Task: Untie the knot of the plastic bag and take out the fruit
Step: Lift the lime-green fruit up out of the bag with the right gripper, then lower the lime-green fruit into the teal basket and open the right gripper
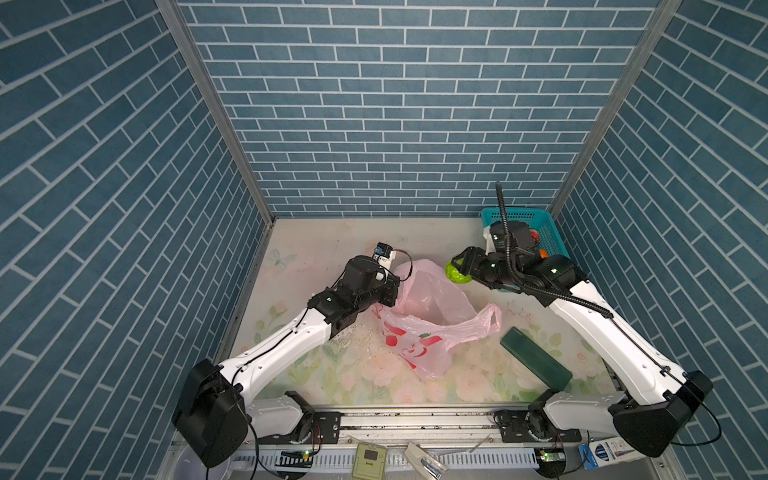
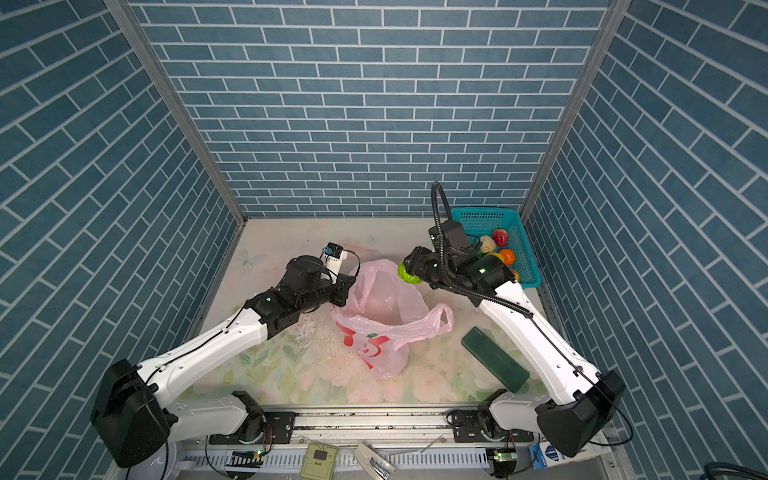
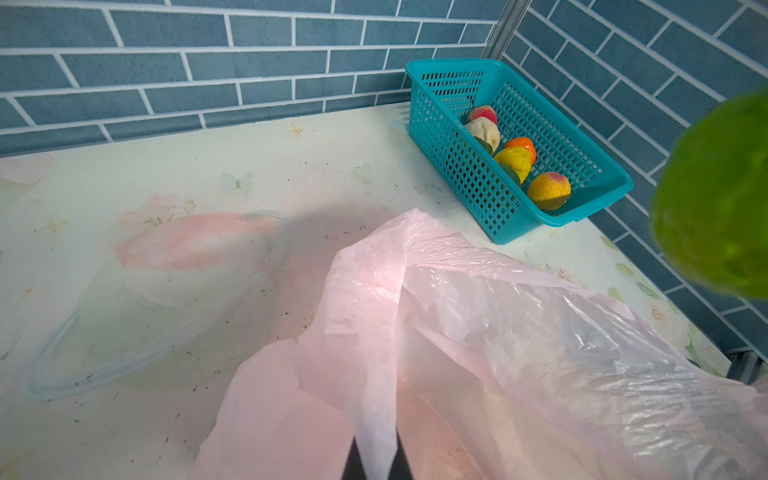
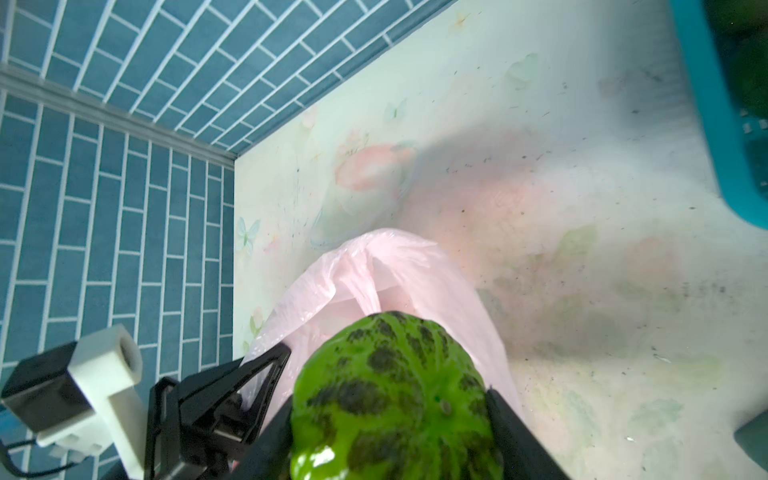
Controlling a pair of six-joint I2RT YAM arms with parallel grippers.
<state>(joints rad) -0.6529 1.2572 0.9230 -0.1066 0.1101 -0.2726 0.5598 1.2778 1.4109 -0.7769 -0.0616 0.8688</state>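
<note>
The pink plastic bag (image 1: pixel 432 316) lies open in the middle of the table in both top views, and one handle loop (image 1: pixel 490 322) trails loose to its right. The knot is out of view. My left gripper (image 3: pixel 374 463) is shut on a fold of the bag's rim at its left side. Above the bag's far right edge, my right gripper (image 4: pixel 390 409) is shut on a light green fruit with dark patches (image 1: pixel 457 272), with one finger on each side. Several more fruit (image 2: pixel 496 247), red, cream-white, orange and yellow, lie in the teal basket (image 2: pixel 525 266).
The teal basket (image 3: pixel 582 166) stands in the back right corner against the brick walls. A dark green flat box (image 1: pixel 536 359) lies on the table to the right of the bag, near the right arm. Brick walls close in the table on three sides.
</note>
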